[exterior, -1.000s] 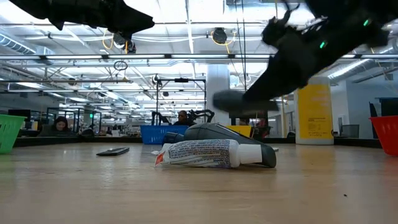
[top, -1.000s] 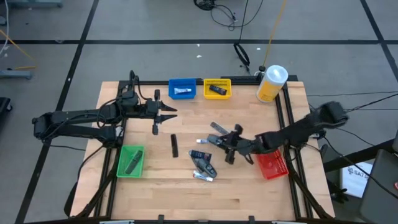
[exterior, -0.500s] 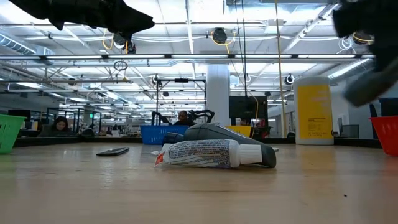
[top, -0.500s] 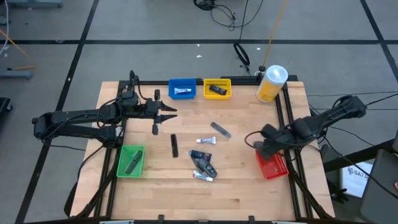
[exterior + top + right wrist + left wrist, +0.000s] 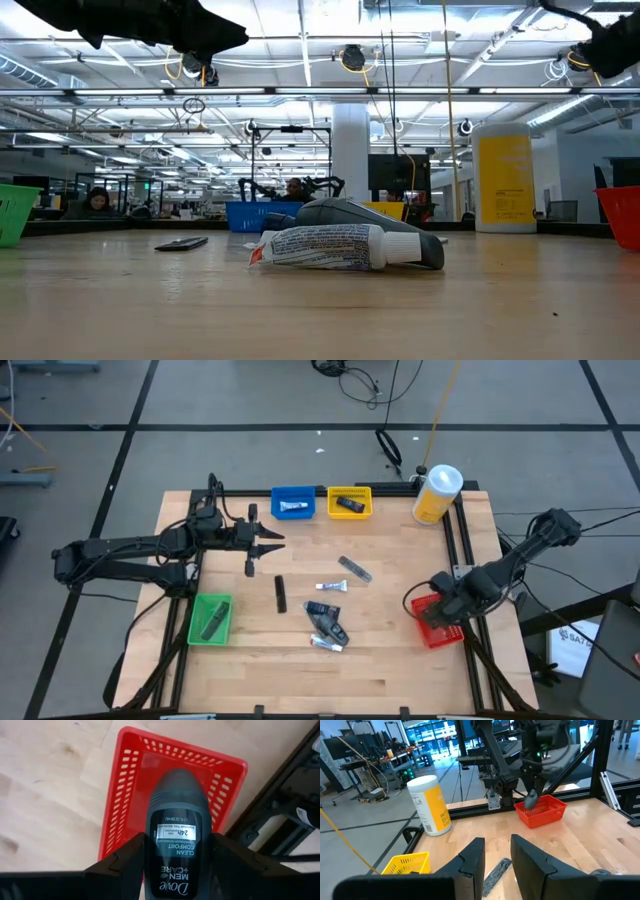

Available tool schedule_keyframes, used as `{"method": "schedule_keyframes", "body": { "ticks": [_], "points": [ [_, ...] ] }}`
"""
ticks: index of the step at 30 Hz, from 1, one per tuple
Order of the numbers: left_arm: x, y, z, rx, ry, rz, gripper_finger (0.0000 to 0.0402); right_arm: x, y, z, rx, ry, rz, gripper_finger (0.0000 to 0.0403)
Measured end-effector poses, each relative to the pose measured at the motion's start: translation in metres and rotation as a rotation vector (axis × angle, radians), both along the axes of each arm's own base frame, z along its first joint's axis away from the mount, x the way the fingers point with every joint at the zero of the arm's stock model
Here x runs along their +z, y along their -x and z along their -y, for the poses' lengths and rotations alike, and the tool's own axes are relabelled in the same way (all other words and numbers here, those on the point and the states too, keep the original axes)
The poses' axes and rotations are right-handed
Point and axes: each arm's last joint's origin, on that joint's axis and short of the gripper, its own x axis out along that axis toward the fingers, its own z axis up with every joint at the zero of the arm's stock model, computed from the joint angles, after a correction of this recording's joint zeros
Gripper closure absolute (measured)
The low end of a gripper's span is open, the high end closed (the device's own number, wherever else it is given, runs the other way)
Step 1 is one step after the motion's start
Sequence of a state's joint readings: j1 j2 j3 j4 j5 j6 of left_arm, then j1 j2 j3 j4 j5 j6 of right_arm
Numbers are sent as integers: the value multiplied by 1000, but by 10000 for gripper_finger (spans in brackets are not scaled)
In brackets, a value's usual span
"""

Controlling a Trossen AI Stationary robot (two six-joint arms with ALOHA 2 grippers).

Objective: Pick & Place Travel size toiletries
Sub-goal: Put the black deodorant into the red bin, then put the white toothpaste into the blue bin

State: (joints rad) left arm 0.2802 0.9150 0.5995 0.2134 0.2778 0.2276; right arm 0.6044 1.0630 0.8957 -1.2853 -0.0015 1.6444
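Right gripper (image 5: 175, 865) poised above the red basket (image 5: 125, 795) at the table's right edge, fingers clamped on the flanks of a dark Dove Men+Care deodorant bottle (image 5: 175, 835). The bottle is judged rigid, light and smooth; grasping across its broad body suits it. The basket floor beneath is hidden. Left gripper (image 5: 495, 865) waits near the left edge, fingers parted, grasping nothing.

Two dark jointed arms trail black cables; the matte black fingers (image 5: 472, 862) are wedge-shaped.
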Motion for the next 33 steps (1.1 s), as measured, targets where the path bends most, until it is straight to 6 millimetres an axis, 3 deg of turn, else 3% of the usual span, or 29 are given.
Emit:
{"method": "schedule_keyframes", "body": {
  "ticks": [6,11,18,23,26,29,33],
  "points": [
    [0,0,0,0,0,0,309,-35,-10,-7,8,4,-9,216],
    [0,0,0,0,0,0,309,-49,-10,-7,18,25,-28,211],
    [0,0,0,0,0,0,309,-55,-4,-7,65,36,-49,147],
    [0,0,0,0,0,0,309,-44,5,-1,67,20,-20,125],
    [0,0,0,0,0,0,309,-27,10,4,67,22,57,131],
    [0,0,0,0,0,0,309,-5,9,8,110,51,238,144],
    [0,0,0,0,0,0,309,17,-8,6,273,216,632,158]
  ]
}}
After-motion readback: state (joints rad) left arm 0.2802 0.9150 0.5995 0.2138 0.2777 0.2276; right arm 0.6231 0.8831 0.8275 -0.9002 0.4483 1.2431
